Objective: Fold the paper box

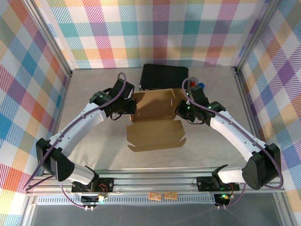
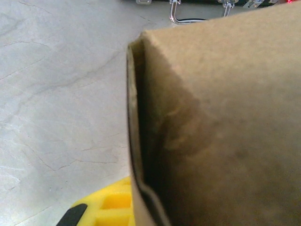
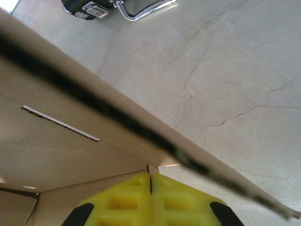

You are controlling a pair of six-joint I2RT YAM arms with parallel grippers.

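1. Your paper box (image 1: pixel 155 123) sits in the middle of the table (image 1: pixel 94 150), just in front of the black case (image 1: pixel 164 77). It's only half folded. The back part stands up as a shallow tray, and a big flap lies flat toward you with its small tabs at both front corners.
2. Your left claw (image 1: pixel 129 111) is at the box's left end. In the left wrist view, one yellow finger (image 2: pixel 110 207) shows at the bottom, tight against the outside of the cardboard wall. The other finger is hidden behind that wall. So the claw is pressed together with the box wall pinched between its fingers.
3. Your right claw (image 1: pixel 180 111) is at the box's right end, opposite the left one. In the right wrist view, both yellow fingers (image 3: pixel 124 200) are squeezed flat together with just a thin seam between them.
4. Their tips sit right up against a cardboard edge, where a panel with a thin slot meets the wall. You can't tell from here whether any cardboard is actually caught in that seam.
5. Both arms reach in from the sides, with the box between them.
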